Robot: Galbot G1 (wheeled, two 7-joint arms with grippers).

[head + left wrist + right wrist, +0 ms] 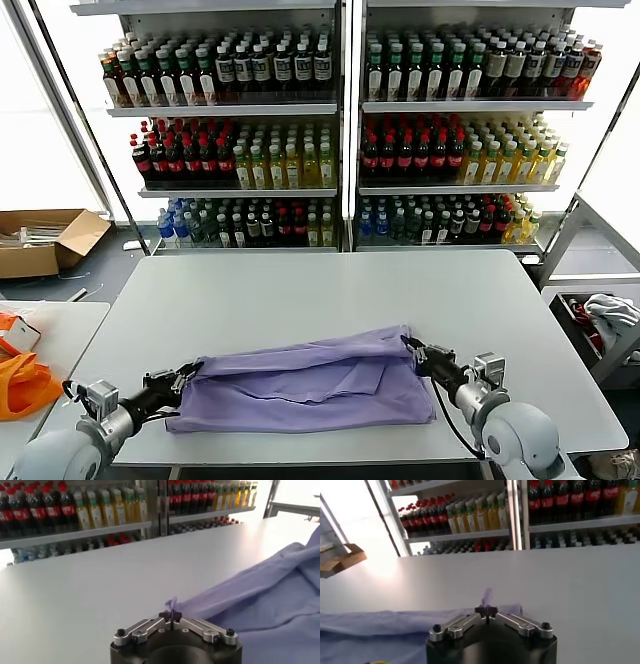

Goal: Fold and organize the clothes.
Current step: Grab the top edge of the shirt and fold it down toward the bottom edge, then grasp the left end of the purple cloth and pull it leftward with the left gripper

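The lavender T-shirt (pixel 305 385) lies folded in a wide band on the near half of the white table (pixel 300 290). No print shows. My left gripper (pixel 188 374) is shut on the shirt's left edge, low over the table; in the left wrist view the gripper (pixel 171 616) pinches a fabric corner, and the shirt (pixel 260 605) spreads away from it. My right gripper (pixel 411 347) is shut on the shirt's far right corner; in the right wrist view the gripper (pixel 485 611) holds a tuft of cloth, with the shirt (pixel 375 625) lying beside it.
Drink shelves (pixel 340 130) stand behind the table. An orange fabric item (pixel 22 385) lies on a side table at the left. A cardboard box (pixel 40 240) sits on the floor at the far left. A bin with cloth (pixel 600 320) is at the right.
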